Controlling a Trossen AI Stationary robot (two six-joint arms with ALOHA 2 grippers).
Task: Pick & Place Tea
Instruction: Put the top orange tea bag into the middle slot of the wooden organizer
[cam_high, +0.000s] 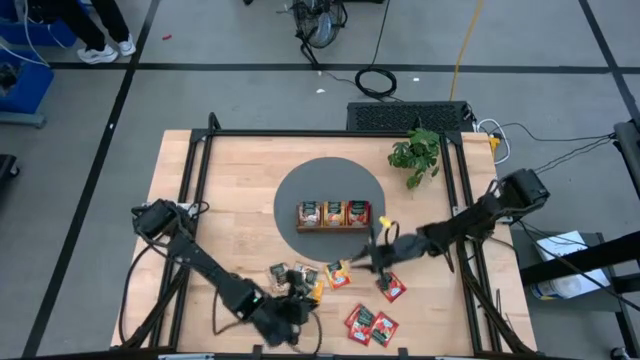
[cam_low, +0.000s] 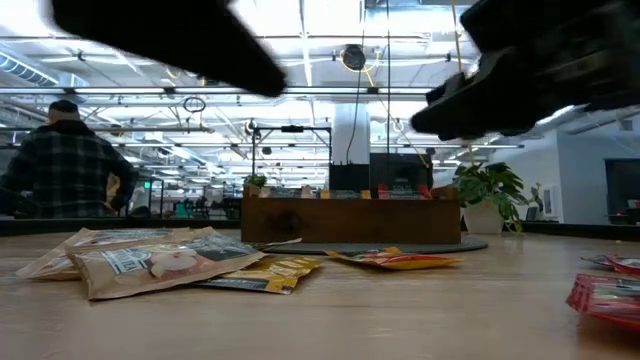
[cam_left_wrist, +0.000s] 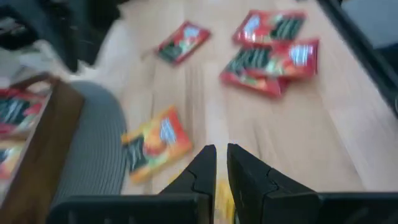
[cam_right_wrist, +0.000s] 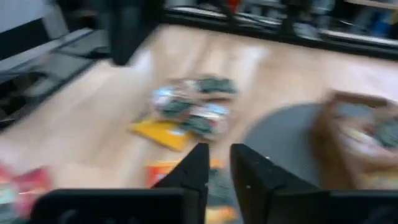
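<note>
From above, the left gripper (cam_high: 291, 308) is hovering near the table's front edge (cam_high: 330, 352), fingers nearly together, empty, tan tea sachets (cam_high: 285, 274) just beyond. The right gripper (cam_high: 372, 258), likewise narrow and empty, is hanging beside an orange sachet (cam_high: 338, 274). The wooden tray (cam_high: 333, 215) is holding sachets upright.

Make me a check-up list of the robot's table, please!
Surface: pale wooden table, with a round grey mat in the middle.
Job's things: flat red, orange and tan tea sachets lie loose between the arms; more sit in the long brown wooden tray on the mat.
Clutter: small green plant.
Grippers: left pincer by the tan sachets; right pincer by an orange one.
Cables: black coil and yellow cable on the floor.
Surroundings: person in checked shirt, far behind.
</note>
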